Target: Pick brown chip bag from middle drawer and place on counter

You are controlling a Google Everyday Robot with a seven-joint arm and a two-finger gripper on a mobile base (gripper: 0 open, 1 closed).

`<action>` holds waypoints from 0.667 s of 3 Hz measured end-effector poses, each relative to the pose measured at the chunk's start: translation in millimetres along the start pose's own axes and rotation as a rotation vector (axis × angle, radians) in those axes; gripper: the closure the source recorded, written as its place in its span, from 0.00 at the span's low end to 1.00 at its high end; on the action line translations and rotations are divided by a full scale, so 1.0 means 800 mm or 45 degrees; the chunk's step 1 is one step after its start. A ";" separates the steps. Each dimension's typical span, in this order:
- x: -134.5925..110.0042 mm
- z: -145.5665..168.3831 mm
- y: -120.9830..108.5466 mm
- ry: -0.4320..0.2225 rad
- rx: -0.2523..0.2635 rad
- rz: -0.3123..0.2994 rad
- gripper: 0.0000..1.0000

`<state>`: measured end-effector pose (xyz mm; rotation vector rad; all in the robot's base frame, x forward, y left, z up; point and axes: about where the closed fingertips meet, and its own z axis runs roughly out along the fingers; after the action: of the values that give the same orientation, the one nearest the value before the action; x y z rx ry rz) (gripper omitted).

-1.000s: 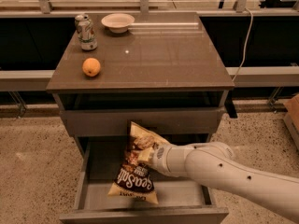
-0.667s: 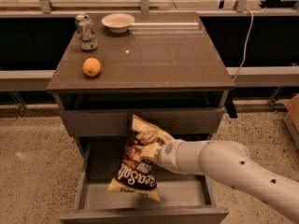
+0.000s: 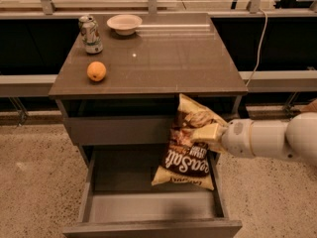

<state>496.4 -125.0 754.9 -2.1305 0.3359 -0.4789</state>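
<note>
The hand (image 3: 203, 132) is below the counter's front right corner, in front of the cabinet. It is clamped on the brown chip bag (image 3: 183, 157): one cream finger lies flat across the bag's front face, just under its upper end. The other finger is hidden behind the bag. The white arm (image 3: 270, 139) reaches in from the right edge of the view, roughly level.

The bag hangs upright with a slight tilt. Its crumpled cream top is just under the counter's front edge near the right corner. Its lower cream end is over the right part of the open middle drawer (image 3: 143, 208), and the white "Sea Salt" lettering faces outward. The drawer is pulled out toward the viewer, with its grey floor bare to the left of the bag. Above it, a grey drawer front (image 3: 119, 130) sits closed beneath the counter.

On the counter (image 3: 163, 58), a soda can (image 3: 91, 33) stands near the back left corner. A shallow pale bowl (image 3: 124, 23) sits just to its right along the back edge. An orange (image 3: 96, 71) lies near the left edge, closer to the front than the can and well apart from the bag.
</note>
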 end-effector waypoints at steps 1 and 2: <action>0.046 -0.025 -0.042 -0.099 -0.034 -0.036 1.00; 0.076 -0.062 -0.108 -0.150 -0.076 -0.120 1.00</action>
<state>532.8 -137.1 865.0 -2.2291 0.1853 -0.3994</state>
